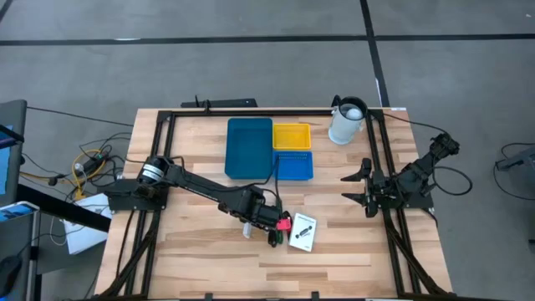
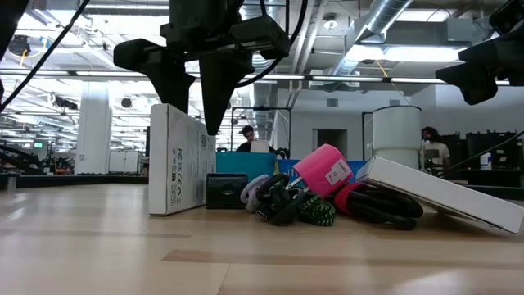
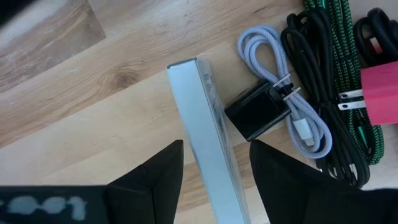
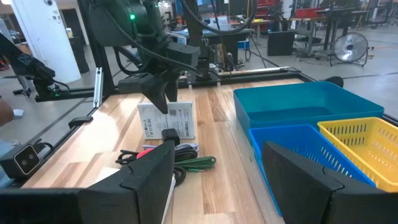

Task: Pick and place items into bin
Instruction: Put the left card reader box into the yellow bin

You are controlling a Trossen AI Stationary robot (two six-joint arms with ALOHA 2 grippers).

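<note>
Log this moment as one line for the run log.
left tool: open, astride upright white box | right tool: open, waiting at right | trays: nothing visible inside

pale wood-grain table [image 1: 209,251] – smooth plastic trays [image 1: 249,147], braided green cable [image 3: 329,56] – matt black fingers [image 3: 155,180]

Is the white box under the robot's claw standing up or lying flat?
Standing up. The white box rests on its narrow edge on the table, and the left gripper has open fingers on either side of its top edge.
</note>
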